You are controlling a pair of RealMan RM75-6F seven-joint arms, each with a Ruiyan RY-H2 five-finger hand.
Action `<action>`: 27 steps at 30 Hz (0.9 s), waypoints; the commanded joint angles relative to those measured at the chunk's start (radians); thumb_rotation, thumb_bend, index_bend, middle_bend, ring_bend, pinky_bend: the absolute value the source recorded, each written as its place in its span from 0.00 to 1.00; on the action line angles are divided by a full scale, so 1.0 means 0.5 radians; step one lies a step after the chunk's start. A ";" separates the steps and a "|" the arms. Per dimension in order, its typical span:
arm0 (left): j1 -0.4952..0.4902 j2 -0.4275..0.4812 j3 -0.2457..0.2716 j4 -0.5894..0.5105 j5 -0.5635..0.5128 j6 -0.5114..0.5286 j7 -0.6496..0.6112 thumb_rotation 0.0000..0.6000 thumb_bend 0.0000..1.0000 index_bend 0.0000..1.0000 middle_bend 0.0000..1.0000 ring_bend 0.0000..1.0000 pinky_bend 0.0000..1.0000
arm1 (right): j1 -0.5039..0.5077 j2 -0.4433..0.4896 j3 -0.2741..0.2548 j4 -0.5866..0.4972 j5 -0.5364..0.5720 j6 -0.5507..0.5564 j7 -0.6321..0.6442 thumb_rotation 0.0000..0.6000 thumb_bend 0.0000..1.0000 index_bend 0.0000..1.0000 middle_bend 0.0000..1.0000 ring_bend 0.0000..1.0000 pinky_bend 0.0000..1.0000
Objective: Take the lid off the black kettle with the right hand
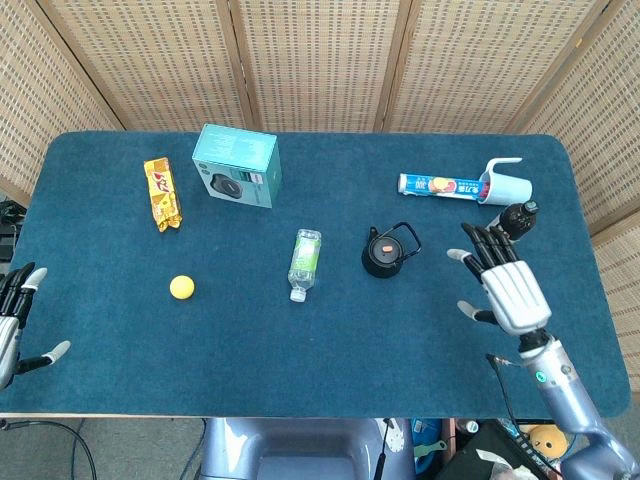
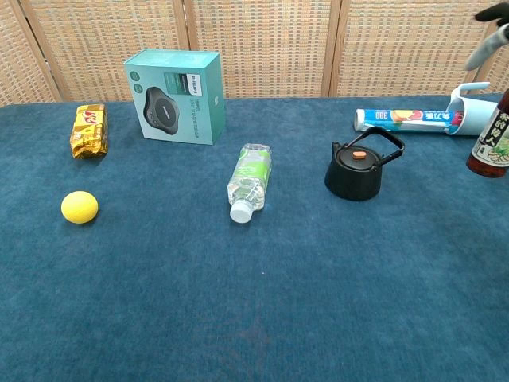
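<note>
Two hands in play, but only one matters. The right hand hangs over the table with its fingers spread wide and nothing in them, palm down. In the chest view only fingertips show at the top right corner, so the hand sits high above the cloth. The left hand waits at the near edge on its own side, fingers apart, empty, well away from everything.

The kettle stands upright to the left of the right hand and slightly beyond it, near but clearly apart. Its lid is seated on top, with a small orange knob at the centre. The bail handle stands raised, arching over the lid and leaning back a little.

Just beyond the right hand's fingertips is a dark bottle, upright, and past that a blue cup on its side with a roll beside it.

My read: this is the approach, with no contact yet and the lid not lifted. The next move calls for carrying the hand leftward over the kettle, lowering it, and narrowing thumb and finger onto that knob. The handle is the snag; the fingers must slip in under or in front of it. Swinging wide risks clipping the bottle.
</note>
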 commanded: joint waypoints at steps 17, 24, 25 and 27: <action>-0.048 -0.017 -0.043 0.064 -0.126 -0.110 -0.024 1.00 0.15 0.00 0.00 0.00 0.00 | 0.879 -0.599 0.214 0.523 1.179 -0.740 -0.632 1.00 0.45 0.45 0.00 0.00 0.00; -0.053 -0.017 -0.048 0.072 -0.146 -0.125 -0.035 1.00 0.15 0.00 0.00 0.00 0.00 | 0.994 -0.743 0.181 0.718 1.387 -0.747 -0.789 1.00 0.47 0.47 0.00 0.00 0.00; -0.053 -0.016 -0.047 0.073 -0.145 -0.126 -0.036 1.00 0.15 0.00 0.00 0.00 0.00 | 1.004 -0.755 0.173 0.737 1.417 -0.750 -0.807 1.00 0.47 0.48 0.00 0.00 0.00; -0.053 -0.016 -0.047 0.074 -0.145 -0.124 -0.038 1.00 0.15 0.00 0.00 0.00 0.00 | 1.014 -0.767 0.162 0.755 1.451 -0.751 -0.822 1.00 0.48 0.48 0.00 0.00 0.00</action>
